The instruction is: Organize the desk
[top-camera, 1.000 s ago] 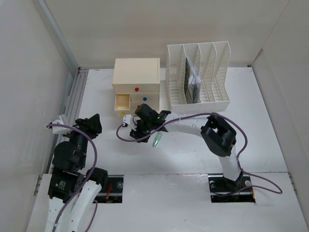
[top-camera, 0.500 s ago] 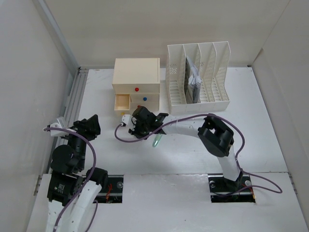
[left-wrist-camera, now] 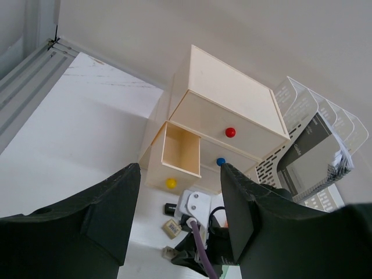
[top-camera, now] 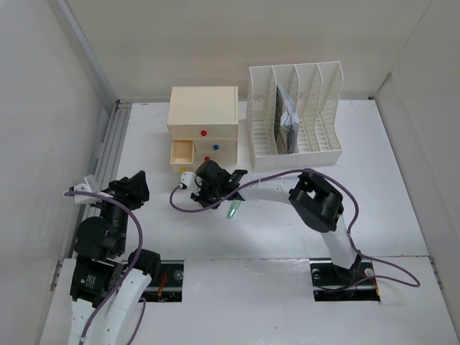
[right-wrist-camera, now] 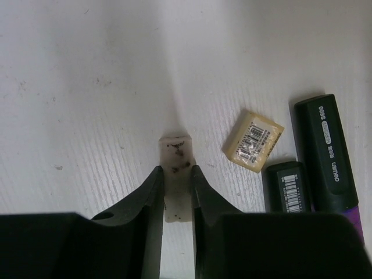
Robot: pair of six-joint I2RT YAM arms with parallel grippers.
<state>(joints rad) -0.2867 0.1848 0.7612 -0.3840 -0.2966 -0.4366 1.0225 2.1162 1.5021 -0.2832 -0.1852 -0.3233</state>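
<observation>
My right gripper is shut on a whitish eraser with dark smudges, low over the white desk. In the top view this gripper sits just in front of the cream drawer box. A yellow eraser with a barcode lies just behind it, towards the drawer box, apart. My left gripper is open and empty; it is held above the desk's left side and faces the drawer box.
The box's bottom-left drawer stands open and looks empty. A dark purple-tipped marker and a small black item lie beside the yellow eraser. A green-tipped pen lies by the right arm. A white slotted file rack holds papers.
My right gripper has shifted a little left along the front of the drawer box. The left arm has drawn slightly back and left.
</observation>
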